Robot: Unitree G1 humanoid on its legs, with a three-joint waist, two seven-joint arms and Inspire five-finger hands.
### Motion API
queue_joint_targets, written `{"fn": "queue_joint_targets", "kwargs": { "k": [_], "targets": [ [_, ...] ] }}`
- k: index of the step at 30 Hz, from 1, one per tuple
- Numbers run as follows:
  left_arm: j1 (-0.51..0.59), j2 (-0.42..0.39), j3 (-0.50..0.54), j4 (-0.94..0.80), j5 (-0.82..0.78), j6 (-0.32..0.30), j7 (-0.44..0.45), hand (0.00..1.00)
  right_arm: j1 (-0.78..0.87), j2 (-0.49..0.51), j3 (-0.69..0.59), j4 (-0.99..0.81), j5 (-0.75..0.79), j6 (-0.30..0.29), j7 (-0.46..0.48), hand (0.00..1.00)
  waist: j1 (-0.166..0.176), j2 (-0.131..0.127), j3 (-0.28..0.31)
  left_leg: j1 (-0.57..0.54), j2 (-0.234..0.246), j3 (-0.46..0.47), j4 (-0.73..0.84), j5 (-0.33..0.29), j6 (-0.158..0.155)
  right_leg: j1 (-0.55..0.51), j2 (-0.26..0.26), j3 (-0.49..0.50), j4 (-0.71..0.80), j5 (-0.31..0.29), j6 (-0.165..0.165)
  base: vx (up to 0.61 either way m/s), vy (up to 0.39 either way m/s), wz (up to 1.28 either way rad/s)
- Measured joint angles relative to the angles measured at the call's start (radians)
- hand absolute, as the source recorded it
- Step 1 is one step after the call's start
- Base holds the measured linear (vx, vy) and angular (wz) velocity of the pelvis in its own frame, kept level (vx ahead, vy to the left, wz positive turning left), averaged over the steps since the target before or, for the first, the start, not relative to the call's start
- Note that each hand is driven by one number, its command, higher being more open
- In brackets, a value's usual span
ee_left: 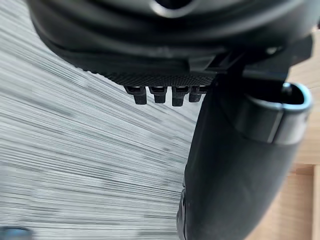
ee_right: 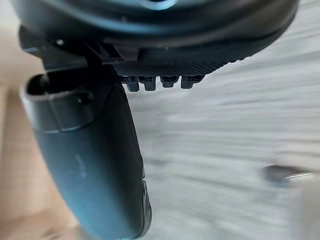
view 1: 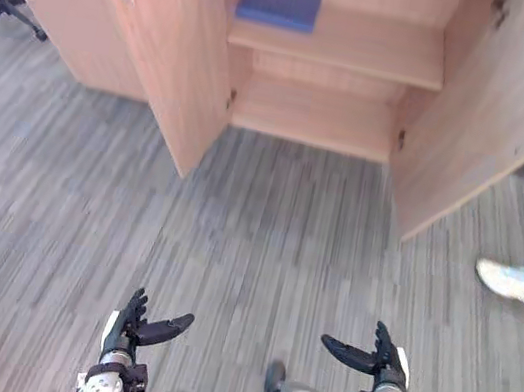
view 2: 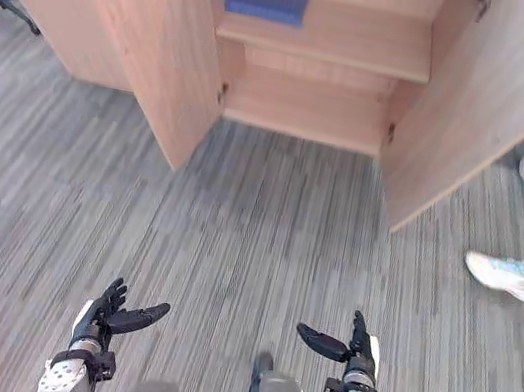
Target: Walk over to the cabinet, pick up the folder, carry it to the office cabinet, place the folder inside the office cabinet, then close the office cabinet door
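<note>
Grey carpet floor point(view 1: 267, 227). Office cabinet point(view 1: 327, 116) ahead, both doors swung open. Eye views show blue folder point(view 1: 279, 4) flat on upper shelf, left side. Left hand point(view 1: 129, 330) and right hand point(view 1: 382, 365) low over floor, well apart from cabinet, both released, empty. Wrist views show fingers point(ee_left: 178, 96) extended. Person's shoe point(view 1: 516, 281) at right.

Grey striped floor point(view 1: 268, 218), office chair point(view 1: 4, 4)
</note>
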Motion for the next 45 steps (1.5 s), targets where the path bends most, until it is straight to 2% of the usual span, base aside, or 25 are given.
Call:
{"fn": "queue_joint_targets", "kwargs": {
  "k": [2,5,6,7,9,10,11,13,14,15,17,19,21,22,23,24,25,26,29,31,32,35,37,40,45],
  "targets": [
    [0.001,0.000,-0.001,-0.009,0.000,0.000,-0.007,1.00,-0.022,0.019,0.003,-0.014,0.000,-0.003,0.000,1.00,0.032,-0.020,0.011,-0.124,0.010,0.070,-0.065,-0.048,0.032,0.087,-0.010,0.042,-0.079,-0.003,0.003,0.48,0.022,-0.53],
    [0.007,0.000,-0.001,-0.001,0.000,0.004,-0.008,1.00,-0.055,0.014,0.001,0.001,0.008,-0.004,-0.003,1.00,0.055,-0.045,0.023,-0.228,-0.075,0.031,-0.519,-0.021,-0.001,0.188,-0.066,0.093,-0.131,-0.056,0.048,0.60,0.157,-0.55],
    [0.012,-0.003,-0.001,0.003,0.000,0.006,-0.008,1.00,-0.064,0.011,-0.018,0.042,0.021,-0.008,-0.006,1.00,0.062,-0.036,0.015,-0.219,-0.107,-0.019,-0.786,0.088,-0.017,0.227,-0.079,0.116,-0.150,-0.081,0.056,0.72,0.273,-0.63],
    [0.011,0.001,0.002,0.018,0.000,0.006,-0.003,1.00,-0.073,0.011,-0.028,0.090,0.028,-0.005,-0.015,1.00,0.072,-0.047,0.010,-0.201,-0.123,-0.026,-0.814,0.250,0.009,0.254,-0.097,0.147,-0.159,-0.100,0.069,0.62,0.267,-0.49],
    [-0.033,0.000,0.017,0.042,0.000,0.006,0.005,1.00,-0.072,0.014,-0.034,0.117,0.028,0.002,-0.016,1.00,0.058,-0.072,-0.003,-0.219,-0.166,-0.023,-0.761,0.184,0.060,0.220,-0.147,0.164,-0.090,-0.093,0.075,0.63,0.314,0.03],
    [-0.036,-0.006,0.020,0.041,0.000,0.006,0.007,1.00,-0.062,0.016,-0.040,0.121,0.028,0.003,-0.013,1.00,0.052,-0.076,-0.006,-0.219,-0.171,-0.007,-0.690,0.112,0.069,0.210,-0.159,0.190,-0.009,-0.093,0.090,0.64,0.312,0.02],
    [-0.033,-0.008,0.020,0.042,0.000,0.006,0.008,1.00,-0.060,0.016,-0.039,0.128,0.028,0.003,-0.012,1.00,0.055,-0.078,-0.007,-0.204,-0.171,0.004,-0.662,0.075,0.070,0.192,-0.162,0.204,0.064,-0.093,0.118,0.63,0.280,-0.33],
    [-0.021,-0.005,0.019,0.047,0.000,0.008,0.009,1.00,-0.066,0.022,-0.037,0.147,0.026,0.003,-0.003,1.00,0.046,-0.081,-0.005,-0.109,-0.181,0.028,-0.663,0.000,0.076,0.095,-0.175,0.225,0.376,-0.030,0.290,0.57,0.207,-0.36],
    [-0.018,0.004,0.017,0.053,0.000,0.010,0.009,1.00,-0.063,0.027,-0.029,0.152,0.026,0.003,-0.001,1.00,0.035,-0.083,-0.004,-0.022,-0.197,0.029,-0.697,-0.031,0.078,0.013,-0.186,0.208,0.614,-0.005,0.340,0.60,0.146,-0.12],
    [-0.014,0.007,0.017,0.055,-0.001,0.010,0.012,1.00,-0.061,0.027,-0.009,0.155,0.024,0.004,-0.001,1.00,0.023,-0.081,-0.005,0.076,-0.206,0.037,-0.751,-0.046,0.079,-0.056,-0.202,0.157,0.772,-0.043,0.274,0.58,0.111,-0.13],
    [-0.002,0.015,0.016,0.055,-0.001,0.005,0.016,1.00,-0.061,0.028,0.034,0.152,0.016,0.003,0.001,1.00,0.010,-0.073,-0.012,0.205,-0.202,0.053,-0.856,-0.053,0.072,-0.168,-0.217,0.045,0.808,-0.092,0.188,0.42,0.035,-0.24],
    [-0.014,0.033,0.015,0.059,-0.003,0.005,0.014,1.00,-0.065,0.030,0.047,0.150,0.013,0.002,0.006,1.00,0.000,-0.066,-0.011,0.287,-0.188,0.057,-0.916,-0.057,0.061,-0.269,-0.219,-0.064,0.709,-0.123,0.140,0.48,-0.015,-0.08],
    [-0.034,0.035,0.015,0.079,-0.012,0.005,0.015,1.00,-0.061,0.029,0.047,0.165,0.012,0.003,0.007,1.00,-0.018,-0.059,-0.009,0.332,-0.157,0.050,-0.927,-0.058,0.060,-0.322,-0.186,-0.141,0.406,-0.109,0.122,0.45,-0.124,0.29],
    [-0.042,0.038,0.017,0.091,-0.012,0.006,0.015,1.00,-0.056,0.027,0.045,0.170,0.013,0.004,0.007,1.00,-0.024,-0.060,-0.009,0.357,-0.147,0.039,-0.935,-0.060,0.055,-0.333,-0.164,-0.135,0.258,-0.052,0.118,0.65,-0.233,0.50],
    [-0.038,0.038,0.015,0.095,-0.012,0.006,0.015,1.00,-0.043,0.023,0.045,0.172,0.013,0.008,0.007,1.00,-0.035,-0.076,-0.019,0.394,-0.143,0.021,-0.940,-0.076,0.013,-0.318,-0.136,-0.106,0.050,0.074,0.114,0.71,-0.271,0.54],
    [-0.029,0.038,0.012,0.097,-0.012,0.007,0.014,1.00,-0.022,0.016,0.045,0.172,0.013,0.008,0.007,1.00,-0.042,-0.080,-0.023,0.426,-0.144,-0.002,-0.935,-0.102,-0.031,-0.308,-0.126,-0.075,-0.003,0.250,0.098,0.74,-0.268,0.27],
    [-0.044,0.008,0.012,0.133,-0.012,0.011,0.015,1.00,-0.042,-0.013,0.034,0.201,0.008,0.021,0.007,1.00,-0.032,-0.024,-0.030,0.441,-0.087,-0.021,-0.896,-0.113,-0.077,-0.327,-0.087,-0.075,0.095,0.247,0.035,0.60,-0.208,0.13],
    [-0.045,0.006,0.013,0.133,-0.010,0.011,0.012,1.00,-0.043,-0.012,0.031,0.196,0.008,0.023,0.007,1.00,-0.037,-0.027,-0.032,0.420,-0.085,-0.036,-0.848,-0.098,-0.103,-0.327,-0.091,-0.075,0.117,0.196,0.039,0.55,-0.221,-0.09],
    [-0.046,-0.028,0.020,0.127,-0.010,0.010,0.012,1.00,-0.019,-0.005,0.020,0.162,0.008,0.027,0.008,1.00,-0.037,-0.015,-0.029,0.269,-0.013,-0.084,-0.422,0.066,-0.095,-0.228,-0.063,-0.090,0.117,0.116,0.022,0.50,-0.241,0.08],
    [-0.039,-0.052,0.015,0.104,-0.010,0.009,0.010,1.00,0.023,0.021,0.025,0.100,0.017,0.025,0.000,1.00,-0.002,-0.019,-0.030,0.120,0.069,-0.072,-0.128,-0.021,-0.094,-0.079,-0.022,-0.081,0.027,0.098,0.000,0.40,-0.140,-0.26],
    [-0.041,-0.054,0.009,0.103,-0.010,0.009,0.010,1.00,0.022,0.027,0.026,0.095,0.019,0.021,-0.001,1.00,0.008,-0.026,-0.033,0.095,0.071,-0.053,-0.138,-0.038,-0.087,-0.059,-0.021,-0.073,0.009,0.096,0.001,0.32,-0.085,-0.45],
    [-0.044,-0.073,-0.004,0.086,-0.008,0.009,0.004,1.00,0.007,0.041,-0.006,0.083,0.029,0.006,-0.002,1.00,0.013,-0.027,-0.040,0.043,0.050,0.001,-0.456,-0.073,-0.060,0.027,-0.021,-0.042,-0.064,0.097,0.018,0.31,-0.005,-0.31],
    [-0.044,-0.080,-0.006,0.081,-0.008,0.009,0.004,1.00,0.007,0.031,-0.025,0.088,0.031,0.004,-0.002,1.00,0.014,-0.006,-0.057,0.057,0.002,-0.029,-0.763,0.050,-0.042,0.031,-0.015,-0.020,-0.073,0.086,0.044,0.23,0.112,-0.31],
    [-0.041,-0.062,-0.004,0.069,-0.008,0.011,0.014,1.00,0.043,0.046,-0.044,0.106,0.030,0.010,-0.004,1.00,0.013,-0.038,-0.073,0.123,-0.064,-0.011,-0.877,0.088,-0.032,0.045,-0.068,0.000,-0.080,0.071,0.082,0.28,0.150,-0.04],
    [-0.017,-0.025,0.004,-0.052,-0.008,0.010,0.019,1.00,0.057,0.054,-0.040,0.156,0.030,0.011,0.000,1.00,0.012,-0.040,-0.075,0.174,-0.119,0.004,-0.975,0.109,-0.014,0.065,-0.108,0.014,-0.116,0.073,0.109,0.12,0.093,0.01]
  ]
}}
